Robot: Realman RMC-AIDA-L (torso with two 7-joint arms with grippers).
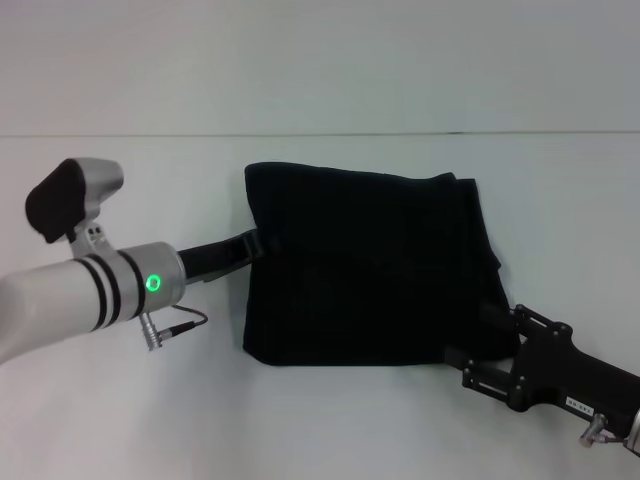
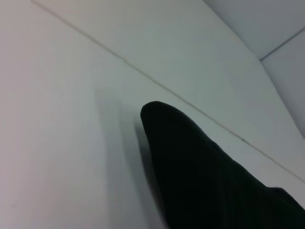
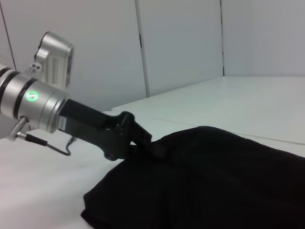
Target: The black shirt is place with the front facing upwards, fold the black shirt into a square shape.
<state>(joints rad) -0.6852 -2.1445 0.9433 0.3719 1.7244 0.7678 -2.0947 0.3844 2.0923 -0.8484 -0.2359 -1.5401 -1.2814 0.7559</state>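
Both grippers are at the shirt [image 1: 370,265], which lies folded into a rough black rectangle on the white table [image 1: 120,420], plain black fabric up and no lettering showing. Left gripper [image 1: 252,243] comes in from the robot's left and meets the shirt's left edge, near the far corner; in the right wrist view its tip [image 3: 145,143] is buried in the cloth, with the fingers nearly together. Right gripper [image 1: 492,350] sits at the shirt's near right corner, fingertips lost against the black fabric, but the fingers are apart. From the left wrist view, a rounded shirt corner [image 2: 162,119] juts out just ahead over bare table.
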